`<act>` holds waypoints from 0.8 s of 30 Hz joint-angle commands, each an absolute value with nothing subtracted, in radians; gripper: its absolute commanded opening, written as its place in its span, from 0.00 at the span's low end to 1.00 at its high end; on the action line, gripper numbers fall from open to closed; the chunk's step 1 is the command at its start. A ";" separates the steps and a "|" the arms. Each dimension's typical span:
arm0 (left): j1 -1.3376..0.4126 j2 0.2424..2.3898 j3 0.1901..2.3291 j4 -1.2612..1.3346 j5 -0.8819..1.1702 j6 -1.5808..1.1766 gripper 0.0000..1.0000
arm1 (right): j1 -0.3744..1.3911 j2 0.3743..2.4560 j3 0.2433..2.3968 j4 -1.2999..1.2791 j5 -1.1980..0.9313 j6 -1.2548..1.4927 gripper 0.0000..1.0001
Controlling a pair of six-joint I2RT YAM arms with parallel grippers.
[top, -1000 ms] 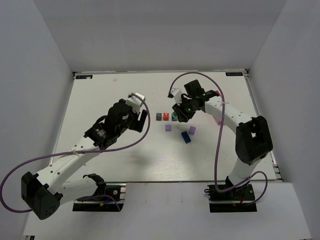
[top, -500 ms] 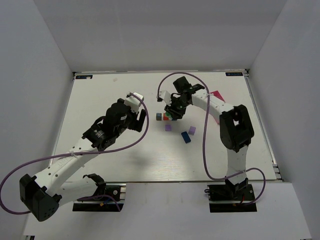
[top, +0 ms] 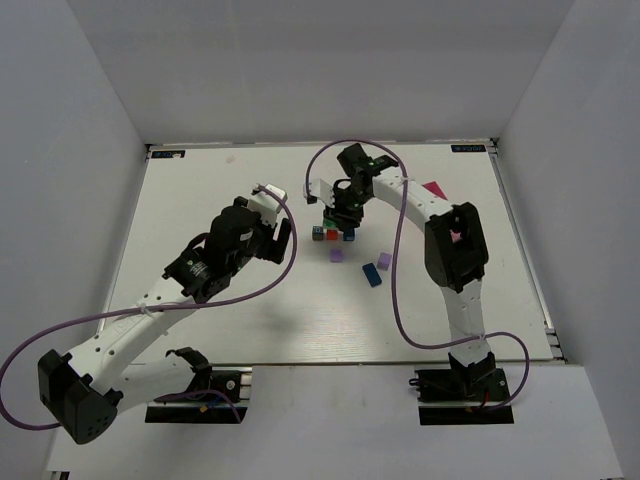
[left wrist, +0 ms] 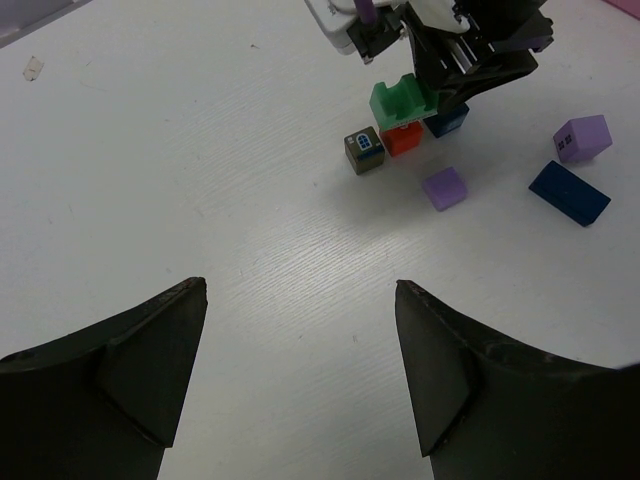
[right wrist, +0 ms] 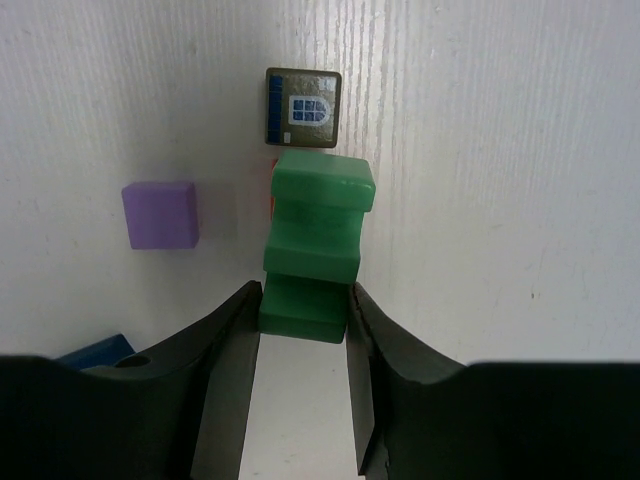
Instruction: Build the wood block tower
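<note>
Overhead, in the top view the left gripper (top: 275,243) hangs left of centre over the bare table (top: 200,200), its fingers spread with nothing between them. The right gripper (top: 342,214) reaches in from the upper right and is clamped on a green block (top: 337,223), directly over a short row of small blocks just above the middle of the frame: a brown window block (top: 317,233), a red block (top: 331,234) and a blue cube (top: 349,236). Below and right of the row lie a flat purple block (top: 337,256), a long dark blue block (top: 372,275) and a purple cube (top: 384,261), loose and apart from each other. A pink box (top: 432,188) shows at the upper right, partly behind the arm.

From the left wrist, the two dark fingers (left wrist: 130,370) stand wide at the bottom of the frame. At the upper right the stepped green block sits right above the red one; whether they touch cannot be told.

From the right wrist, the fingers (right wrist: 225,370) press both sides of the green block at lower centre. Just above it lies the window block, with the flat purple block at left centre. A sliver of red shows beside the green block's left edge.
</note>
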State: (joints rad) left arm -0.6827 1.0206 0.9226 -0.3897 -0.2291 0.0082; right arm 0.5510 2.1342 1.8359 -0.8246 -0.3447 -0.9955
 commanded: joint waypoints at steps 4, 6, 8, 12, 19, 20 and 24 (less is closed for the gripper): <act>-0.678 0.983 0.916 -0.385 -0.245 0.008 0.86 | 0.554 2.197 1.951 -0.940 -0.393 -1.124 0.19; -0.678 0.983 0.916 -0.385 -0.245 0.008 0.86 | 0.554 2.203 1.971 -0.951 -0.393 -1.134 0.19; -0.678 0.983 0.916 -0.385 -0.245 0.008 0.86 | 0.557 2.213 1.988 -0.963 -0.391 -1.141 0.19; -0.678 0.983 0.916 -0.385 -0.245 0.008 0.86 | 0.558 2.238 2.009 -0.974 -0.379 -1.147 0.19; -0.678 0.983 0.916 -0.385 -0.245 0.008 0.86 | 0.560 2.252 2.017 -0.976 -0.374 -1.149 0.19; -0.678 0.983 0.916 -0.385 -0.245 0.008 0.86 | 0.563 2.253 2.017 -0.976 -0.371 -1.149 0.19; -0.678 0.974 0.916 -0.385 -0.245 0.008 0.86 | 0.564 2.255 2.017 -0.976 -0.362 -1.147 0.20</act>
